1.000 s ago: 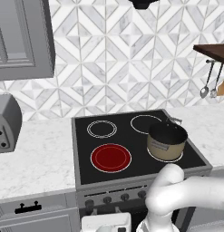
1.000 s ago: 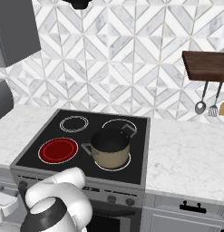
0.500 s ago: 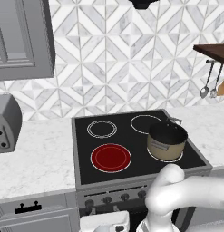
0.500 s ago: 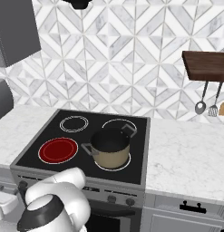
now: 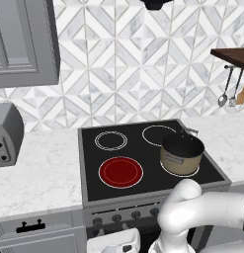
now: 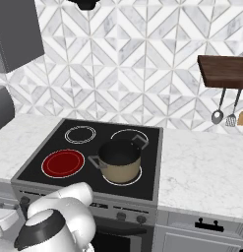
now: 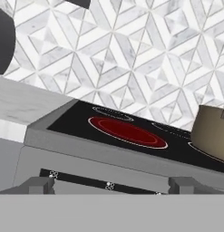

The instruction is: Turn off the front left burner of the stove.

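Note:
The stove (image 5: 89, 163) is a black glass cooktop with a grey front panel. Its front left burner (image 5: 121, 172) (image 6: 63, 163) glows red inside two white rings, and it lies straight ahead in the hand view (image 7: 127, 131). A row of small dark knobs (image 5: 136, 215) runs along the front panel, and there are small printed marks on a dark strip (image 7: 109, 185) in the hand view. My gripper (image 7: 113, 186) is open, low in front of that panel, with its fingertips (image 7: 38, 185) wide apart and nothing between them. Its white hand (image 5: 113, 243) sits just below the panel.
A tan pot with a dark inside (image 5: 182, 154) (image 6: 118, 160) stands on the front right burner. On the left counter is a grey toaster (image 5: 5, 133). Utensils (image 6: 217, 115) hang under a wooden shelf (image 6: 224, 71) at the right. Drawers (image 5: 29, 227) flank the oven.
The arm's elbow has shifted slightly toward the upper left in the right base view. Nothing on the stove has moved and the burner still glows red.

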Controlling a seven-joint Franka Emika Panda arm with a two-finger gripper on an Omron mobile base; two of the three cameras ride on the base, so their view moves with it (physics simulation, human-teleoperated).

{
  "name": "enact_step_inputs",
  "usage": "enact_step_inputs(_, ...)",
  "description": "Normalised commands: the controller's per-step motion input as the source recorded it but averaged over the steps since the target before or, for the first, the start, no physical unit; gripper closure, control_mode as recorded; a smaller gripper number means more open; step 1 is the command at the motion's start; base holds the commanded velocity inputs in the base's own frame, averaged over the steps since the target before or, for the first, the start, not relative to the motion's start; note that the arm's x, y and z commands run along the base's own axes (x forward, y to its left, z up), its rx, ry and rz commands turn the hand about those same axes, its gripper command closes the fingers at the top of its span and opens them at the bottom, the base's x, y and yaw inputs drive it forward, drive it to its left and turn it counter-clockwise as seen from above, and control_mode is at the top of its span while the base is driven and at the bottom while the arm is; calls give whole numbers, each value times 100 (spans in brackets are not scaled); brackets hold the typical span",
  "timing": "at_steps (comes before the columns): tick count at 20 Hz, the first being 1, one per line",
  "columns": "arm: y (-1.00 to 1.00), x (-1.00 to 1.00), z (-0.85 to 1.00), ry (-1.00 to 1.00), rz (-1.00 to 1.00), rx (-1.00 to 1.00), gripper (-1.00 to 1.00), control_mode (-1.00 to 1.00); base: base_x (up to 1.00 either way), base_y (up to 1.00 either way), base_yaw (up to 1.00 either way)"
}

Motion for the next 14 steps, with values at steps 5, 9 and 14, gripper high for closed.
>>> enact_step_inputs(5,0,0,0,3,2,-10,-100,-100,0,0,0)
enact_step_inputs(9,0,0,0,1,3,-4,-100,-100,0,0,0)
enact_step_inputs(14,0,0,0,0,2,0,-100,-100,0,0,0)
